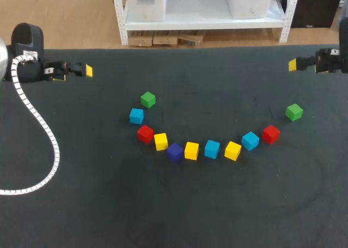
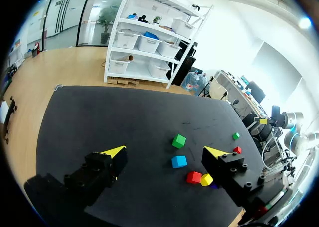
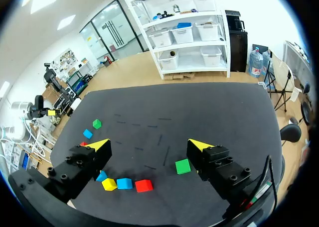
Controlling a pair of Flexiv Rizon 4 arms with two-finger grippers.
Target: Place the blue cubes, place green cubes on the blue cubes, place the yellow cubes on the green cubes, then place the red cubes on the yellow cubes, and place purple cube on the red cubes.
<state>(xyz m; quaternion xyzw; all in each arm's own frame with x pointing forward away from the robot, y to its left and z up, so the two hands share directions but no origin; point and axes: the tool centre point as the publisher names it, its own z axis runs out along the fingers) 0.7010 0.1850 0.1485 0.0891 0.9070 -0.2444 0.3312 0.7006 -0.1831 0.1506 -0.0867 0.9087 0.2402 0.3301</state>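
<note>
Presently left gripper point(image 2: 165, 151) and right gripper point(image 3: 148, 144) hang open, empty; left should grip the blue cube point(image 2: 179, 161) ahead squarely, avoiding the green cube point(image 2: 179, 141) beyond

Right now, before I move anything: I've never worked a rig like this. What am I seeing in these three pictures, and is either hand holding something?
One moment, three cameras. The head view looks down on the table from above and behind; two robot arms come in at its sides. Each wrist view looks out along that arm's fingers: the left hand, the right hand. Both are open, holding nothing. In a loose arc lie three blue cubes, three yellow, two green, two red, one purple: eleven in all. None is stacked yet.
</note>
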